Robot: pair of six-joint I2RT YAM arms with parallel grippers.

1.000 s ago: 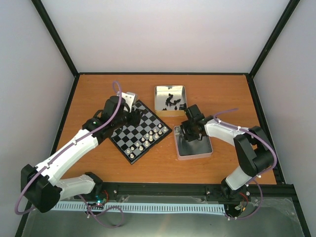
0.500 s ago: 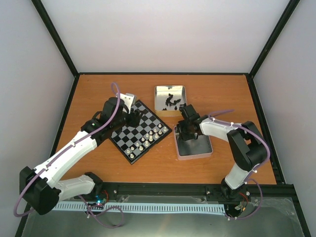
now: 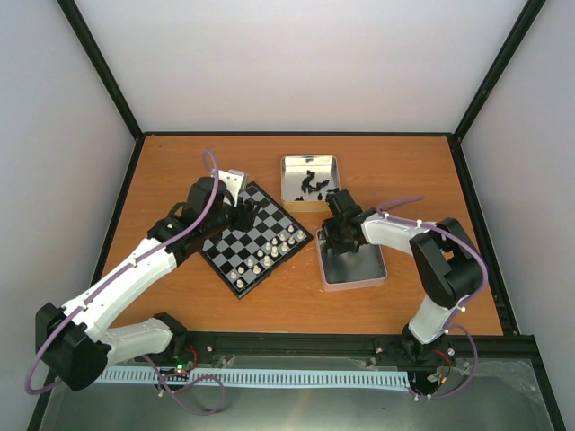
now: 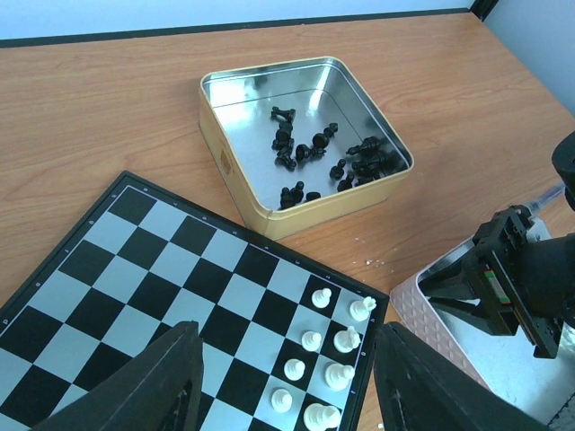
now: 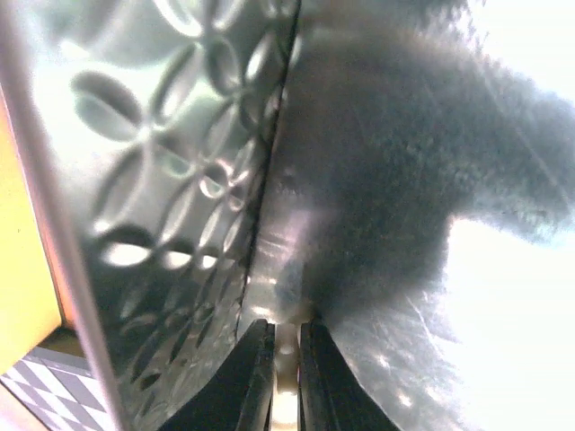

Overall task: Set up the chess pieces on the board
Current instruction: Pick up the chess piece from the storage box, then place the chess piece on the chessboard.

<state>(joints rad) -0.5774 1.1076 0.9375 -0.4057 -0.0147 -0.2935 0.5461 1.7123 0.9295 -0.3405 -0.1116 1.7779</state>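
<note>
Well, I see the brown table [image 3: 180, 162]. The board [image 3: 235, 244] lies left of the middle. A gold tin [image 3: 301, 206] sits beyond it, a shiny tin [image 3: 356, 271] to its right. My left gripper [image 4: 286, 382] hangs over the board's far side, half open, holding nothing. My right gripper [image 5: 286, 359] is down in the shiny tin, pinched on one cream piece [image 5: 286, 409]. White pieces [image 4: 338, 375] stand at the board's right side; black pieces [image 4: 284, 142] lie in the gold tin.
</note>
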